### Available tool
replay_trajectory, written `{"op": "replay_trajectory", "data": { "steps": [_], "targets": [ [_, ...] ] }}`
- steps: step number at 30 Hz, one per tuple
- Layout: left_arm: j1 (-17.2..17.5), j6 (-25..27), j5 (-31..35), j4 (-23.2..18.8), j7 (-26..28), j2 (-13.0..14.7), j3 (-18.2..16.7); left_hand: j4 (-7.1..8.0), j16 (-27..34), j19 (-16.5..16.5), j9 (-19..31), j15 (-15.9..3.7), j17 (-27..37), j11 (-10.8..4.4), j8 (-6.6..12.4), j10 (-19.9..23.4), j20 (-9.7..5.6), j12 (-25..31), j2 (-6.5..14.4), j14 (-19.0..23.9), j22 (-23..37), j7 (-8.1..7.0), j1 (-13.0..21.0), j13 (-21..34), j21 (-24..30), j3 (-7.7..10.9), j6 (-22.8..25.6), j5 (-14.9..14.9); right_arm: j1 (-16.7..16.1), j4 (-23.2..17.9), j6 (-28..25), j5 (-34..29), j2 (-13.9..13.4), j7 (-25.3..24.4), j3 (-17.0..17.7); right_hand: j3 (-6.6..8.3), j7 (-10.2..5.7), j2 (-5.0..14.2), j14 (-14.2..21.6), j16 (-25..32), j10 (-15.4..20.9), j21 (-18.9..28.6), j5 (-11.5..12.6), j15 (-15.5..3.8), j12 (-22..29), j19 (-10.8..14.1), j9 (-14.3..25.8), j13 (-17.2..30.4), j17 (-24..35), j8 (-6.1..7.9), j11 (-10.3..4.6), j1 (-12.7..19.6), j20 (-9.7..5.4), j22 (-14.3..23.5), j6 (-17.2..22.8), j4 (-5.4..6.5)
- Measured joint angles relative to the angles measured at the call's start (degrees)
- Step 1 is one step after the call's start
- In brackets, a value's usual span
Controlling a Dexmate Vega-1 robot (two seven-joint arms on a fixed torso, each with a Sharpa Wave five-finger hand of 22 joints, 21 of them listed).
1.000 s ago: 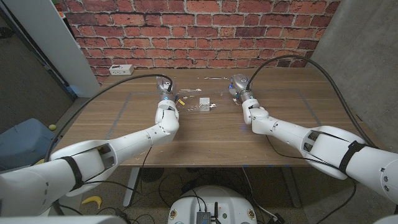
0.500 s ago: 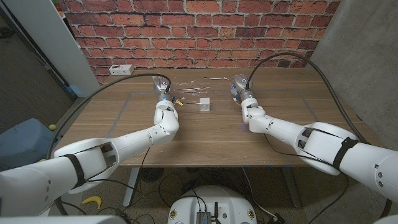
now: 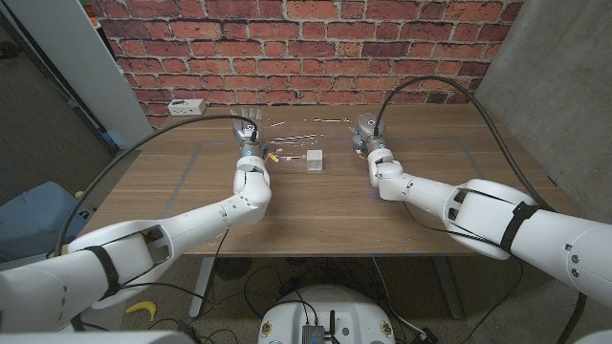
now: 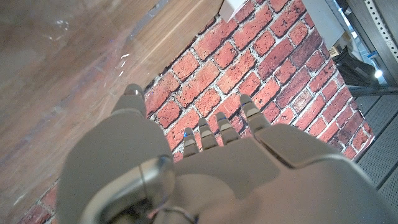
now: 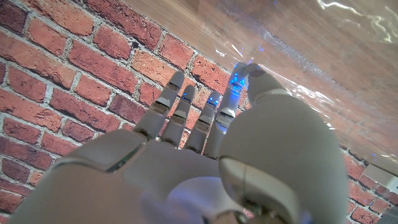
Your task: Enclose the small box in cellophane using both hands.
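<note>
The small white box (image 3: 315, 160) stands upright on the wooden table (image 3: 325, 210), between my two hands and slightly nearer than they are. A clear cellophane sheet (image 3: 298, 134) lies behind it toward the brick wall and shows as bright glints; I cannot tell whether it touches the box. My left hand (image 3: 248, 134) is left of the box, its fingers (image 4: 214, 127) straight and apart over the cellophane (image 4: 87, 50), holding nothing I can see. My right hand (image 3: 365, 132) is right of the box, fingers (image 5: 186, 106) close together, thumb near the cellophane's (image 5: 348, 22) edge.
A white power strip (image 3: 187, 106) lies at the table's back left by the brick wall (image 3: 306, 38). Small yellow bits (image 3: 274, 157) sit by my left wrist. Thick black cables arc over both arms. A blue seat (image 3: 38, 215) stands left of the table.
One second ago the glinting cellophane lay around the box; it now lies farther back toward the wall and the box shows bare. My left hand has risen slightly.
</note>
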Motion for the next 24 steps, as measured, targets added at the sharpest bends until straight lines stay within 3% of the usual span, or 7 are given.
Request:
{"op": "replay_trajectory", "data": {
  "steps": [5, 8, 11, 15, 19, 22, 24],
  "targets": [
    [2.3, -4.9, -3.6, -4.4, 4.7, 2.3, -2.7, -1.34, 0.7, 2.0, -0.1, -0.87, 0.0, -1.34, 2.15, 6.7, -0.75, 1.6, 2.0, 5.1, 0.1, -0.40, -0.2, 0.0, 0.7, 1.22, 10.6, 0.1, 1.2, 2.8, 0.0, 0.5, 1.6, 0.0, -1.4, 0.17, 0.00, 0.00, 0.0, 0.0, 0.0, 0.0, 0.0, 0.00, 0.0, 0.0, 0.0, 0.0, 0.0, 0.00, 0.00, 0.0, 0.00, 0.0, 0.0, -0.16],
    [3.2, -5.9, -4.3, -6.7, 4.9, 3.8, -4.1, -0.89, 0.7, 2.1, -0.1, -0.94, 0.1, -2.19, 3.56, 12.6, -0.82, 2.7, 4.1, 8.1, 0.1, 0.52, -1.7, 0.0, 0.8, 3.13, 19.7, 0.5, 1.4, 3.2, 0.0, 0.8, 1.8, 0.0, -1.5, 0.24, 0.00, 0.00, 0.0, 0.0, 0.0, 0.0, 0.0, 0.00, 0.0, 0.0, 0.0, 0.0, 0.0, 0.00, 0.00, 0.0, 0.00, 0.0, 0.0, -0.23],
    [3.9, -9.7, -6.8, -8.8, 3.5, 5.3, -5.3, 0.50, 0.7, 1.1, -0.2, -1.11, 0.2, -2.21, 3.74, 16.0, -0.90, 3.0, 5.7, 9.1, 0.4, 1.59, -3.3, -0.2, 0.8, 4.66, 24.0, 0.5, 1.9, 4.5, 0.1, 1.1, 2.6, -0.1, -2.1, 0.28, 0.00, 0.00, 0.0, 0.0, 0.0, 0.0, 0.0, 0.00, 0.0, 0.0, 0.0, 0.0, 0.0, -0.01, 0.00, 0.0, 0.00, 0.0, 0.0, -0.19],
    [4.4, -9.7, -6.8, -11.1, 3.5, 7.0, -6.6, 4.61, 0.0, -1.6, -0.2, -1.04, 0.4, -1.66, 2.64, 16.9, -0.20, 2.5, 6.3, 8.1, 0.6, 2.99, -8.0, -0.2, 0.1, 6.03, 25.8, 0.5, 1.9, 4.5, 0.1, 1.5, 2.6, -0.2, -2.1, 0.46, 0.00, 0.00, 0.0, 0.0, -0.3, 0.0, -0.3, 0.00, 0.0, 0.0, 0.0, 0.0, 0.3, -0.04, 0.35, 0.0, 0.00, 0.0, 0.0, -0.01],
    [4.3, -15.4, -11.4, -12.8, -5.1, 8.4, -7.7, 10.31, -0.6, -5.1, -0.2, -0.94, 0.5, 0.09, -0.15, 13.3, -0.05, 0.1, 6.4, 3.1, 0.6, 3.84, -13.6, 0.0, -0.5, 9.05, 23.7, 0.5, 2.3, 4.9, -0.4, 1.8, 3.0, -0.2, -2.8, 0.46, -0.16, 0.29, 0.0, 0.0, -0.3, 0.0, -0.5, 0.00, 0.0, 0.0, 0.0, 0.0, 0.3, -0.17, 0.34, -0.3, -0.01, 0.0, -0.2, -0.01],
    [3.9, -16.6, -12.4, -13.3, -8.0, 9.1, -8.1, 13.51, -1.0, -7.8, -0.2, -0.79, 0.4, 0.68, -1.94, 8.6, 0.02, -1.6, 6.1, -1.2, 0.6, 3.70, -17.4, -0.2, -1.0, 11.27, 18.9, 0.5, 2.4, 4.4, -1.0, 1.9, 2.9, -0.2, -2.9, 0.67, -1.05, 0.45, 0.0, 0.0, -0.8, 0.0, -0.9, 0.00, -0.2, 0.0, 0.1, 0.0, 0.3, -1.41, 0.51, -0.5, -0.01, 0.0, -2.7, 0.21],
    [3.8, -17.8, -13.3, -13.4, -11.1, 9.2, -8.1, 14.39, -1.0, -8.8, -0.2, -0.67, 0.4, 0.88, -2.26, 6.8, 0.04, -1.8, 5.8, -2.7, 0.6, 3.51, -18.3, -0.2, -1.0, 12.08, 16.8, 0.5, 2.4, 3.4, -1.2, 1.9, 2.5, -0.2, -2.9, 0.76, -2.09, 0.60, 0.0, -0.4, -1.6, 0.0, -1.2, 0.01, -0.4, 0.0, 0.0, 0.0, 0.3, -2.90, 0.74, -0.9, 0.01, 0.0, -5.8, 0.29]
  ]
}}
